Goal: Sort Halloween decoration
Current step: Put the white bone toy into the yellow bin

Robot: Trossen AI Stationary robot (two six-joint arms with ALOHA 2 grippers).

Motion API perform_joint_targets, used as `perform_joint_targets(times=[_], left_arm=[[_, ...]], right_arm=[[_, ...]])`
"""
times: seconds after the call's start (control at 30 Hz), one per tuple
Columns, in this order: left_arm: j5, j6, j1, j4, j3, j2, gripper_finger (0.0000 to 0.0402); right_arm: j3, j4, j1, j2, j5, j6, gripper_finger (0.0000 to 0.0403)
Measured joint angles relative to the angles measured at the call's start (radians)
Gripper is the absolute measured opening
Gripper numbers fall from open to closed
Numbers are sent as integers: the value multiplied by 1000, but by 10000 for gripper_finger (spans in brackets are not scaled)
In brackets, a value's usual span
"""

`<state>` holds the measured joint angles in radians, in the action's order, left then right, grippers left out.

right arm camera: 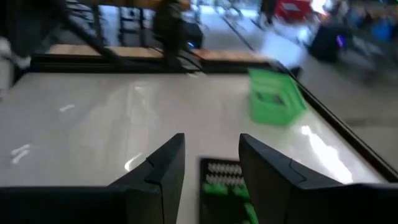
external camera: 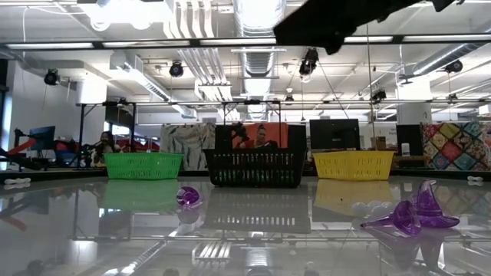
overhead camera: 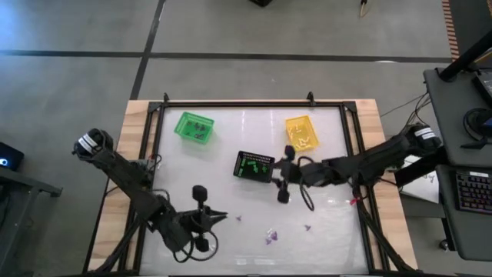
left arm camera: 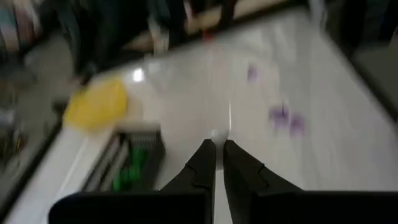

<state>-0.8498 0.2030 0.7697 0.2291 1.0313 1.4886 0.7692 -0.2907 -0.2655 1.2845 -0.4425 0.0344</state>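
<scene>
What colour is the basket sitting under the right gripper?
Black basket, with green trinkets inside; clearest in the high view, under the open right gripper.

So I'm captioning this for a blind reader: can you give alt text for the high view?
Two dark arms reach over a white table: the right gripper hovers beside the black basket, and the left gripper is near purple trinkets. A green basket and a yellow basket sit behind.

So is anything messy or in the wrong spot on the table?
A few purple trinkets lie loose on the table, outside the baskets. The black basket sits crooked compared with the table's edges. Nothing looks broken or spilled.
</scene>
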Motion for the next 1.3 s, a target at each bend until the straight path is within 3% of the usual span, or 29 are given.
perform_joint_targets(times=[0.17,0.37,0.5,0.7,0.87,1.3], left_arm=[[77,-260,-45,-443,-108,-15,0],[80,-299,-98,-839,-269,8,0],[81,-304,-130,-1019,-322,29,0],[78,-345,-166,-1069,-327,67,0],[81,-392,-169,-1071,-321,77,0],[46,-448,-169,-1074,-321,74,0]], right_arm=[[6,-239,-44,126,100,-128,144],[16,-603,-59,244,327,-195,144],[50,-690,-58,303,362,-179,144],[131,-678,-57,374,363,-159,144],[180,-559,-57,380,306,-157,144],[200,-499,-57,380,283,-166,143]])
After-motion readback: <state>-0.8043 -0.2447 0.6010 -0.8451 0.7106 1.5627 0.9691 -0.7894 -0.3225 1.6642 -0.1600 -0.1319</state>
